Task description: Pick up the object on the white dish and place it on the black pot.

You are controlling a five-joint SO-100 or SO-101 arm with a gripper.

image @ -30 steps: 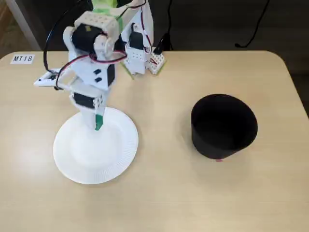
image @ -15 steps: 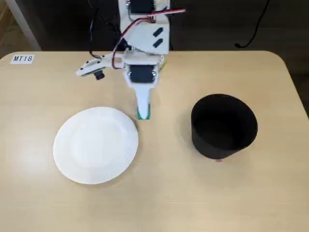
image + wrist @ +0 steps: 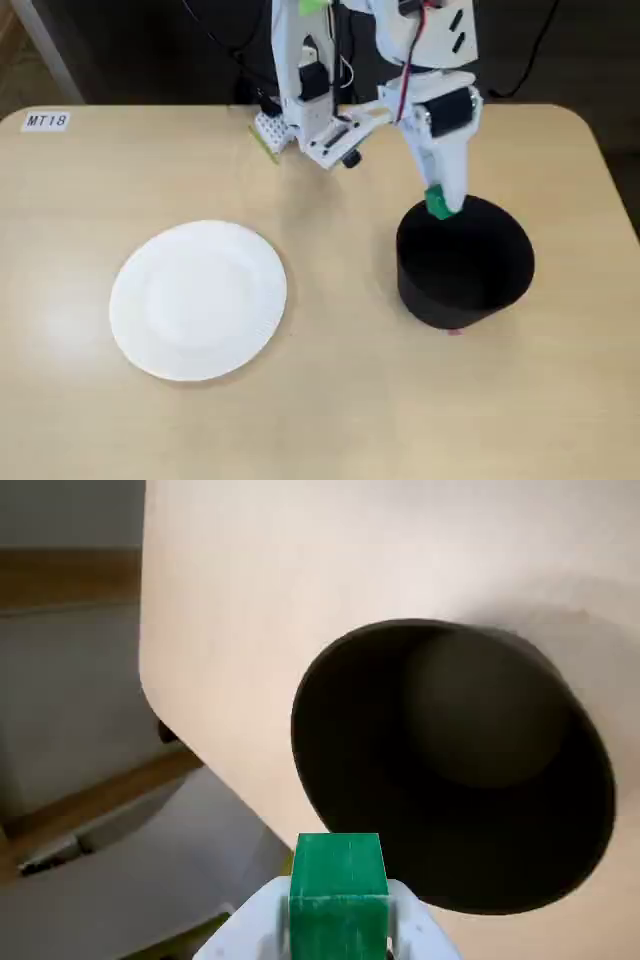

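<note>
- Green cube (image 3: 338, 888) was clamped between the fingers of the gripper (image 3: 438, 204), pinched at its sides; in the wrist view its top face looked level.
- Landmark: black pot (image 3: 464, 262). In the fixed view the cube hung over the pot's far rim, not over the middle of the mouth.
- Wrist view agreed: the open mouth lay just ahead of the cube, inside looked empty.
- Judgement: carry further in over the opening before letting go; releasing at the rim risks a bounce onto the table (image 3: 340, 380).
- Lower a little first, then part the fingers slowly.
- White dish (image 3: 198, 299) sat bare, well apart from the pot.
</note>
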